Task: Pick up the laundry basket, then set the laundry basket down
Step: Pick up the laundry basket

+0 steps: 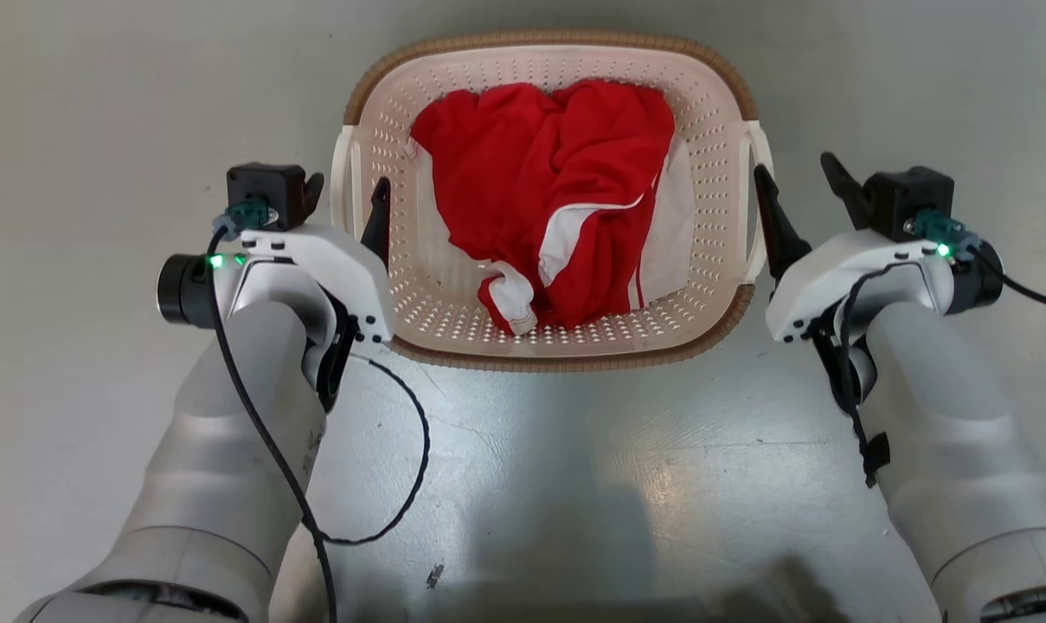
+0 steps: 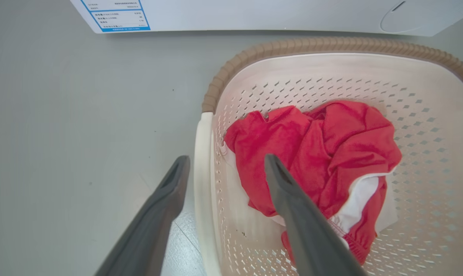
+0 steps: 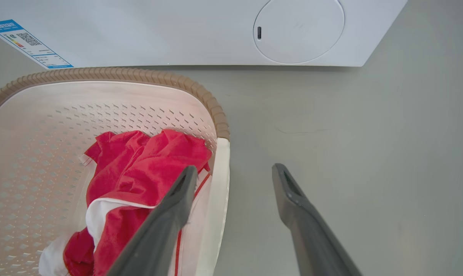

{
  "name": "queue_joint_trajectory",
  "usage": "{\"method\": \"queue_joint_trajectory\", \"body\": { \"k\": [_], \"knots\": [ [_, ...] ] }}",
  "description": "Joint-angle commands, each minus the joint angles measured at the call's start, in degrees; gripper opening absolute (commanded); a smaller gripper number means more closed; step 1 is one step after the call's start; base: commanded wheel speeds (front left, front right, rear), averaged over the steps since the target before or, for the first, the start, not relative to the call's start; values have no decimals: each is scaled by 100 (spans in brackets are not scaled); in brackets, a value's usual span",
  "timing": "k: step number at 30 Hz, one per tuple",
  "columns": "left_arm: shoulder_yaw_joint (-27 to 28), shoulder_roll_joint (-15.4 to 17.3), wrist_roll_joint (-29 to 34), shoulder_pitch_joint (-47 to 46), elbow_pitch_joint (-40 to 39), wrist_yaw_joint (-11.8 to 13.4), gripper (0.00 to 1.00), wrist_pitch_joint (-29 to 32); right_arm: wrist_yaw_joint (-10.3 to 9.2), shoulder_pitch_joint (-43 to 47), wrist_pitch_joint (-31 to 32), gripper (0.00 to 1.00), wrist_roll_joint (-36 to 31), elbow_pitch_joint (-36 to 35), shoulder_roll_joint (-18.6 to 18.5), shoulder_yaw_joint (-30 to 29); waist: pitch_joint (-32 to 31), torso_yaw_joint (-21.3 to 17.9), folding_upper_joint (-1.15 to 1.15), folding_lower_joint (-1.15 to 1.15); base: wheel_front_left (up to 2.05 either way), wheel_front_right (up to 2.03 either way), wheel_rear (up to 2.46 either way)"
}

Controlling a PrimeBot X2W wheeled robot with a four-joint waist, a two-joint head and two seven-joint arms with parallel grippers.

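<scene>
Cream-white perforated plastic with a brown woven-look rim, the laundry basket point(image 1: 557, 39) sits on the grey floor point(image 1: 531, 484) at 12 o'clock in the head view. It lies squarely between the two arms. A crumpled red garment point(image 1: 557, 164) with white trim lies inside it.

At the basket's 9 o'clock, the left gripper point(image 1: 349, 186) has its two dark fingers spread wide apart. In the left wrist view they straddle the white loop handle point(image 2: 202, 184): one finger stands over the floor outside and the other over the basket's inside, above the red cloth.

At the basket's 3 o'clock, the right gripper point(image 1: 791, 164) is likewise spread wide. In the right wrist view its fingers straddle the opposite handle point(image 3: 220, 180), one over the garment and one over the floor. Neither pair of fingers is closed on anything; whether a finger brushes a handle I cannot tell from these angles.

Beyond the basket, at 12 o'clock in both wrist views, stands a white washing machine point(image 3: 177, 30). It has a round panel point(image 3: 298, 30) and a blue-edged label point(image 2: 116, 15). A thin black cable point(image 1: 410, 467) loops beside the left forearm.
</scene>
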Motion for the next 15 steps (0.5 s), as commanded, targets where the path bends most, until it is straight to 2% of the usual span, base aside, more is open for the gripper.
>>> {"method": "queue_joint_trajectory", "body": {
  "k": [1, 15],
  "knots": [
    [51, 147, -72, -24, -66, 74, 100, -58, 35, 29, -103, 100, 65, -7, 110, 136, 51, 18, 0, 0, 0, 0, 0],
    [-361, 147, -163, -369, 330, 161, 100, -58, 35, -343, -61, 100, 417, 408, 111, 519, 312, 27, 0, 0, 0, 0, 0]
  ]
}}
